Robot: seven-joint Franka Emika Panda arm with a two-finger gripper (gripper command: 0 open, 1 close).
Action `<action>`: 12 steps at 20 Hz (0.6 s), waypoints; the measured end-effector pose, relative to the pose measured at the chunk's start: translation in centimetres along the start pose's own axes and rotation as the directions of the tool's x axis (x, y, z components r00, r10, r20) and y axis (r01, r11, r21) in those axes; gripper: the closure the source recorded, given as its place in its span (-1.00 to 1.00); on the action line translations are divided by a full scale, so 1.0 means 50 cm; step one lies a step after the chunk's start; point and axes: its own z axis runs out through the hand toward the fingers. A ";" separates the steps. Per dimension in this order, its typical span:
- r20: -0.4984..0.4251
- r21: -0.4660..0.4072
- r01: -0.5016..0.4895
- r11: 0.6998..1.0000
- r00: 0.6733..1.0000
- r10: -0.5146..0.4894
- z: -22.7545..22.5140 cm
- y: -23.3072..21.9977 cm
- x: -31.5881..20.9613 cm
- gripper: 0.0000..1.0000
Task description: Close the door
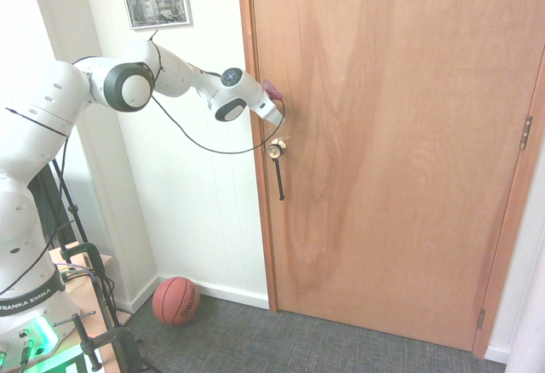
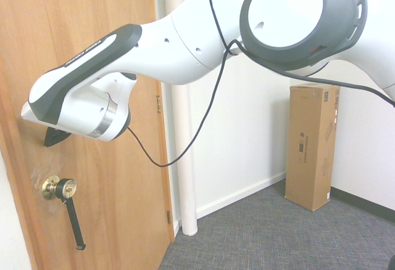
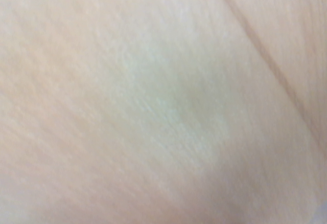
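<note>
Seemingly almost shut, the door [image 1: 400,143] sits nearly flush in its frame [image 1: 255,177], hinged along its right edge in the first exterior view, with its brass knob [image 1: 276,149] and the thin black rod [image 1: 280,181] hanging from it close to the latch edge. The gripper [image 2: 57,137] sits against the panel just above that knob; its fingers are mostly hidden in the first outside view, but their dark tips show below the hand in the second, and they read as pressed together with nothing between them. The wrist view shows only blurred wood grain, which fits a hand right up against the panel.

The step in hand looks like the final push. To do it well, I would keep the contact near the latch edge, where leverage is best, press square into the wood so the tip does not skid down onto the knob, and push steadily until the latch seats. An orange basketball [image 1: 176,300] lies on the carpet by the wall, outside the frame and clear of the door.
</note>
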 end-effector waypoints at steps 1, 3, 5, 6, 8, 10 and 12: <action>0.000 0.000 0.000 1.000 1.000 0.000 0.000 0.000 0.000 1.00; 0.000 0.000 0.000 1.000 1.000 0.000 0.000 0.000 0.000 1.00; 0.000 0.000 0.000 1.000 1.000 0.000 0.000 0.000 0.000 -1.00; 0.000 0.000 0.000 1.000 1.000 0.000 0.000 0.000 0.000 -1.00; 0.000 0.000 0.000 1.000 1.000 0.000 0.000 0.000 0.000 -1.00; 0.000 0.000 0.000 1.000 1.000 0.000 0.000 0.000 0.000 -1.00; 0.000 0.000 0.000 1.000 1.000 0.000 0.000 0.000 0.000 -1.00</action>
